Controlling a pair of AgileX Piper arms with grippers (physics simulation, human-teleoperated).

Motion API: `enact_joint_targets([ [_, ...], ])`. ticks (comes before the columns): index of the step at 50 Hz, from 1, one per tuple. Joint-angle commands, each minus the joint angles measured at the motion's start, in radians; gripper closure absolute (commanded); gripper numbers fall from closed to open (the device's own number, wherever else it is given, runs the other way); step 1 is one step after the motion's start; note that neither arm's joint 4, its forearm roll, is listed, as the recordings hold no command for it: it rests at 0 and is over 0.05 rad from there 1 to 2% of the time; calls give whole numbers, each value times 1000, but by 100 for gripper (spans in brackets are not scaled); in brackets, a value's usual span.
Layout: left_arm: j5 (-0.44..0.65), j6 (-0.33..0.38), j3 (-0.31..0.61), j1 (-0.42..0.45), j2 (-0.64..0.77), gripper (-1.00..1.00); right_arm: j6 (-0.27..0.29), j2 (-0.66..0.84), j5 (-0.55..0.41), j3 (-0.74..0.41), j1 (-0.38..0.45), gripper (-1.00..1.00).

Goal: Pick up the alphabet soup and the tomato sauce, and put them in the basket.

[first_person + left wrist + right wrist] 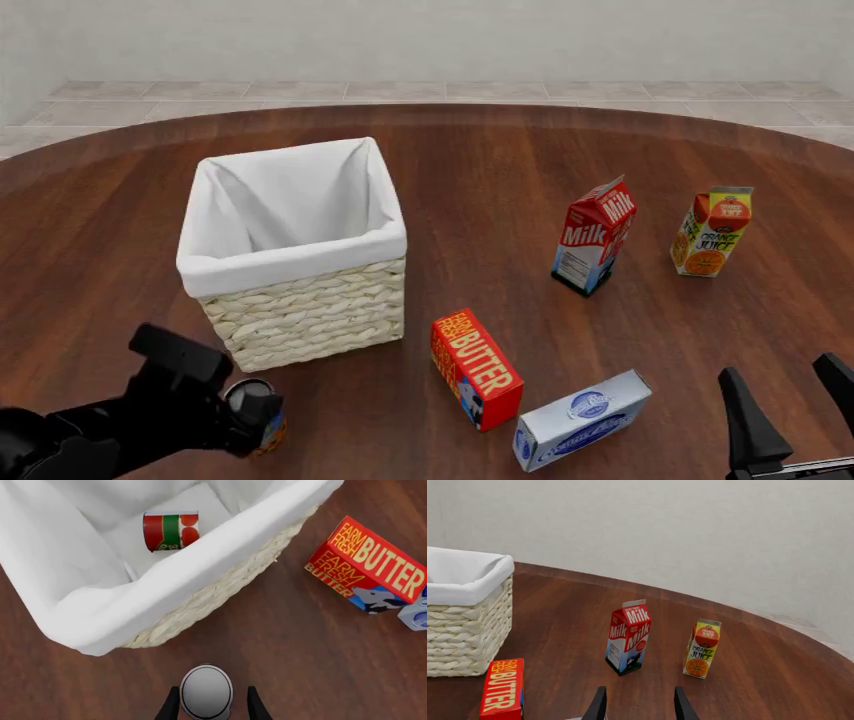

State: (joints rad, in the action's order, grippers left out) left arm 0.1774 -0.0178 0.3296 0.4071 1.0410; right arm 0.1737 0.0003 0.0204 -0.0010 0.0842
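Left gripper (207, 707) is open around the alphabet soup (207, 691), its two dark fingers spread on either side of the can's silvery-grey top. In the front view this arm reaches in low from the near left corner of the table (534, 150), and the soup can (258, 415) sits at its tip, just in front of the basket's near wall and outside it. The tomato sauce (171, 530) lies on its side on the white lining inside the basket (220, 587). One basket (300, 300) stands on the table, with one can in it and one between the gripper's open fingers.

Right gripper (637, 705) has its fingers spread apart and holds nothing; it hangs at the near right edge of the table (787, 420), pointing forward.

Four cartons are spread over the table: one butter box (475, 368) lying near the basket, one blue-and-white box (583, 420) lying just beside it, one milk carton (594, 237) and one orange juice carton (711, 232) further back on the right.
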Motion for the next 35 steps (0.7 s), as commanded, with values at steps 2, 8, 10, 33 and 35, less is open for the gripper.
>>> enact_joint_targets([
  [2,-21,-5,-21,-3,5,-100,0,0,0,0,0,-100],
  [8,-33,-7,-27,-7,11,-100,1,0,0,0,0,-100],
  [10,-40,-8,-30,-7,16,-100,1,0,0,0,0,-100],
  [33,-72,-6,-34,-21,47,-100,0,0,0,0,0,-100],
  [35,-77,-8,-38,-20,49,-100,0,0,0,0,1,-100],
])
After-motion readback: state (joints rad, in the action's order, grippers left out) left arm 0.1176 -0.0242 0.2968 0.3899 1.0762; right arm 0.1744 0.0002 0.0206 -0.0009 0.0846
